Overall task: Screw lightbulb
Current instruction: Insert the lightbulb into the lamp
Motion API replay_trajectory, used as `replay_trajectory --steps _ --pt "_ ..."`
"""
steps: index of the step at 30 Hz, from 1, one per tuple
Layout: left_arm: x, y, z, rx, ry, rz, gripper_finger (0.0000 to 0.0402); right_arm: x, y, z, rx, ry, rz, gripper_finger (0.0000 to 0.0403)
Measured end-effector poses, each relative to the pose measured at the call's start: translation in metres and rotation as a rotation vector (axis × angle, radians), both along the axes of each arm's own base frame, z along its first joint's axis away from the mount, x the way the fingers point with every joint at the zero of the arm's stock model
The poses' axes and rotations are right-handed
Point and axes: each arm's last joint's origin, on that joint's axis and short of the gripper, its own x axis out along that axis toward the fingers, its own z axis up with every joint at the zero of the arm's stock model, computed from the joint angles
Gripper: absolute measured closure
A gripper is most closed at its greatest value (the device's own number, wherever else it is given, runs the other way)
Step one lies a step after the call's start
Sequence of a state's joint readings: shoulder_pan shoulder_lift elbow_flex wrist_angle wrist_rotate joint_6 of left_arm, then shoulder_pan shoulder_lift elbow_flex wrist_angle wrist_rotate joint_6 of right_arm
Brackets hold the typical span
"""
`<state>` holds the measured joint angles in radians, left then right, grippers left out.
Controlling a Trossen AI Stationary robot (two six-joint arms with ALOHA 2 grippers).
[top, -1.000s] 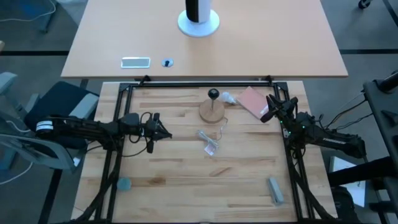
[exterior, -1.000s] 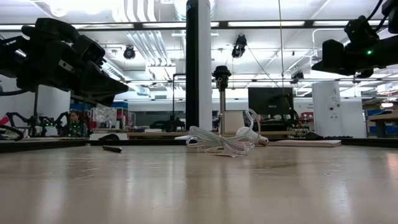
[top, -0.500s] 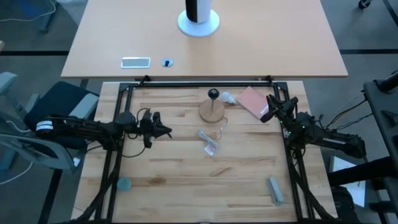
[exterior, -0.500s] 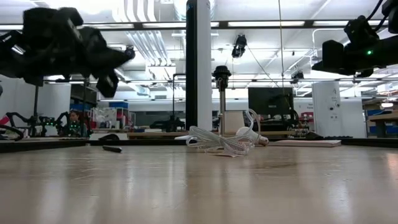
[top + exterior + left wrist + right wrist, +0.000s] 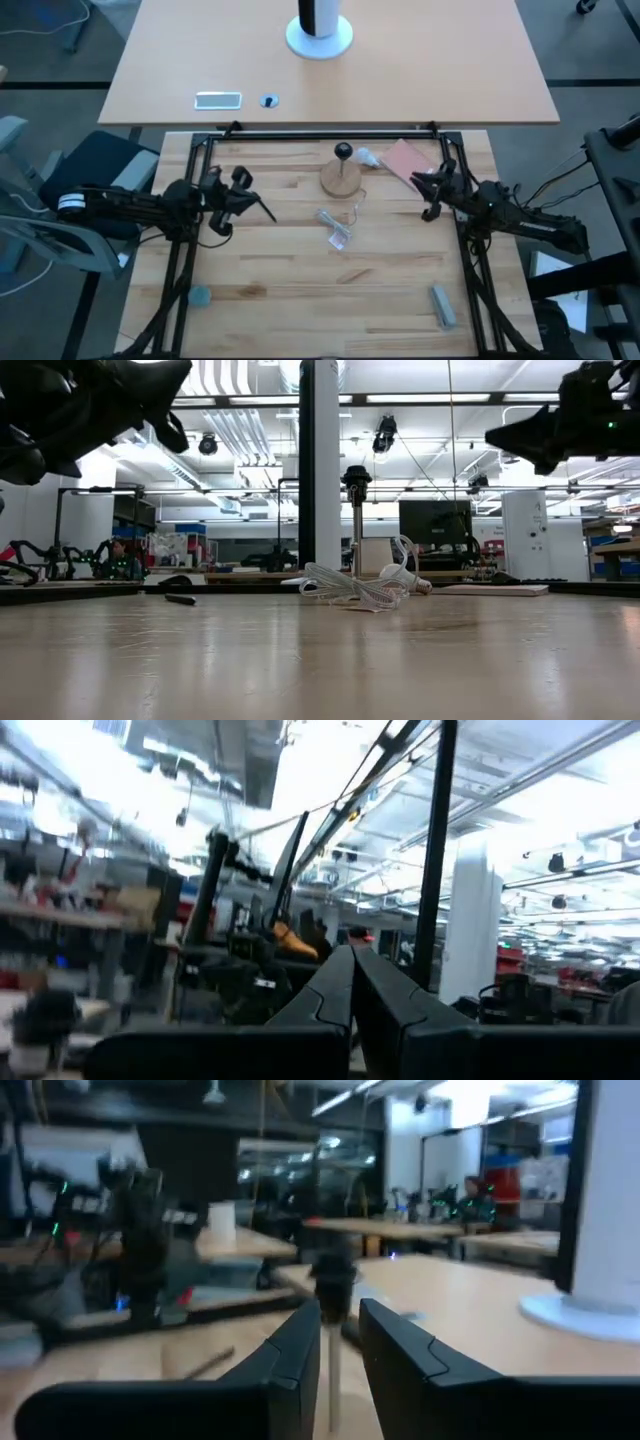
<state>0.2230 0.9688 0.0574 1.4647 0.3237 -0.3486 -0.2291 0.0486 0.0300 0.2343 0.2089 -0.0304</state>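
while the lightbulb [image 5: 366,157] lies untouched just beside the socket [image 5: 343,152], both arms hang clear. left gripper [image 5: 252,198] pressed together; right gripper [image 5: 418,180] slightly spread, empty. step judged: approach. next move calls for descending onto the bulb and pinching it.

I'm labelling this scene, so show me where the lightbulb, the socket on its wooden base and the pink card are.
lightbulb [image 5: 366,157]: high view, on its white globe.
socket [image 5: 343,152]: high view, on the black ball on top.
pink card [image 5: 404,161]: high view, on the middle of its face.
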Motion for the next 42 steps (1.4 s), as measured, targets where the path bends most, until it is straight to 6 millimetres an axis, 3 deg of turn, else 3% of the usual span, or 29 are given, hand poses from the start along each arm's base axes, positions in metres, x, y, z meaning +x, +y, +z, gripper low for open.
replay_trajectory --steps 5,9,15,22,32,37,42 --pt "-0.002 0.000 0.003 0.081 -0.052 0.044 0.0401 -0.004 -0.005 0.005 0.069 -0.027 -0.203 0.0329" --pt "-0.003 -0.001 0.009 0.160 -0.107 0.091 0.0401 -0.003 -0.005 0.017 0.109 -0.001 -0.201 0.0336" --pt "0.010 0.004 0.035 0.339 -0.190 0.279 0.0401 0.009 -0.009 0.036 0.216 0.057 -0.210 0.0351" --pt "0.051 0.022 0.046 0.289 0.137 0.540 0.0401 0.038 -0.018 0.046 0.240 0.260 -0.247 0.0348" --pt "0.104 0.034 0.053 0.296 0.514 0.488 0.0401 0.073 -0.027 0.053 0.199 0.422 -0.259 0.0332" --pt "0.126 0.039 0.036 0.289 0.735 0.443 0.0401 0.083 -0.029 0.049 0.168 0.493 -0.260 0.0342" --pt "0.148 0.044 0.016 0.267 0.836 0.428 0.0401 0.091 -0.031 0.046 0.113 0.558 -0.256 0.0353"
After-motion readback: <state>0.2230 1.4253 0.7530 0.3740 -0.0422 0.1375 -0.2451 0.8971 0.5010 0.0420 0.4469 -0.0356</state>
